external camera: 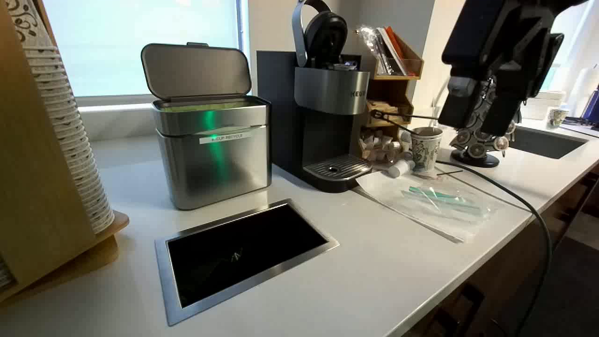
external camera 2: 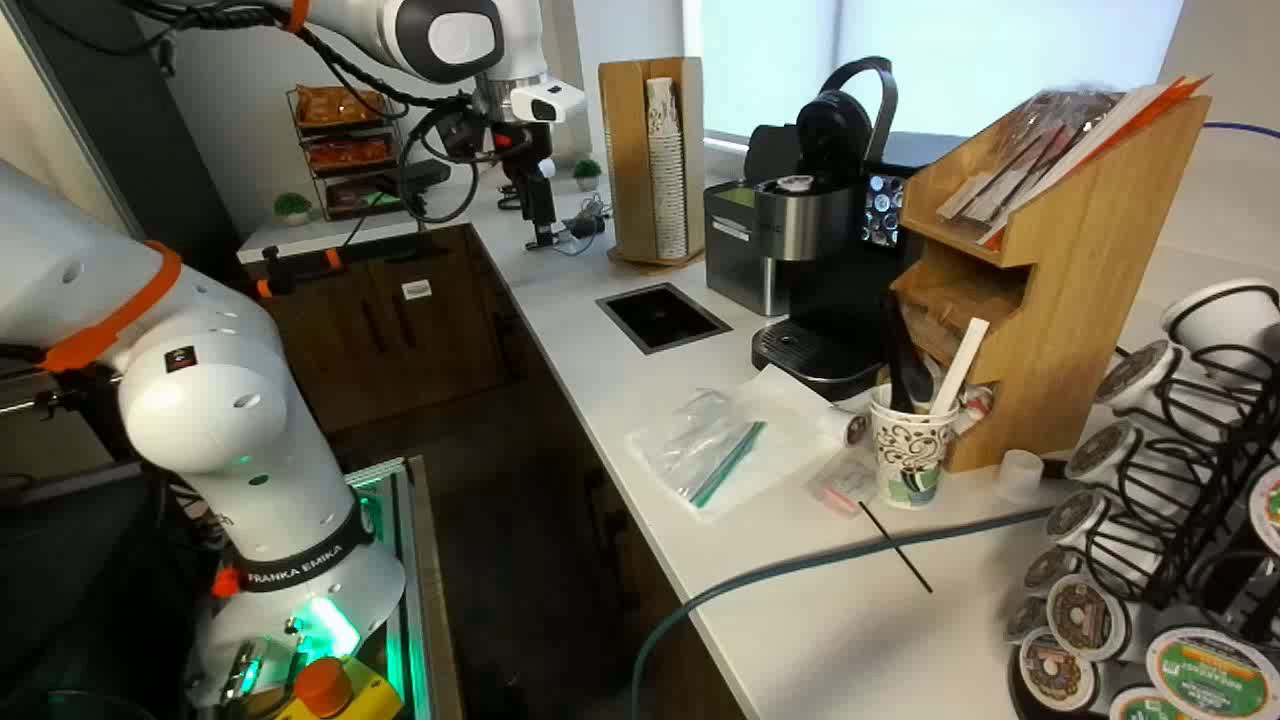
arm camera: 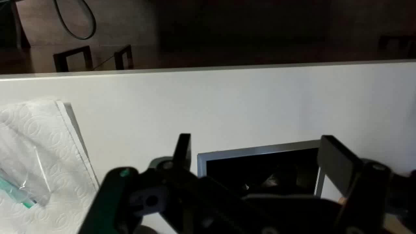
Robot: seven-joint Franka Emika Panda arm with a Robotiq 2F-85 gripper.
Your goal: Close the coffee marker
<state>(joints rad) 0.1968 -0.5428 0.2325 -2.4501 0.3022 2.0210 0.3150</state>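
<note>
The coffee marker is a dark grey and black pod machine, seen in both exterior views [external camera: 332,91] [external camera 2: 808,225]. Its rounded top [external camera: 327,37] is tilted up and open, with the curved handle [external camera: 298,35] raised. The pod holder [external camera 2: 795,184] shows below the open top. My gripper [arm camera: 255,139] is open with nothing between its fingers in the wrist view. In an exterior view the gripper [external camera 2: 543,230] hangs over the counter near the metal-rimmed opening. It also hangs at the upper right in an exterior view [external camera: 475,122]. The machine cannot be made out in the wrist view.
A steel bin [external camera: 220,164] with its lid up stands beside the machine. A metal-rimmed counter opening [arm camera: 260,150] lies in front of it. A wooden organizer [external camera 2: 1090,270], a cup dispenser [external camera 2: 625,170], a paper towel with a plastic bag [external camera: 421,220] and a cable [external camera 2: 800,565] are around.
</note>
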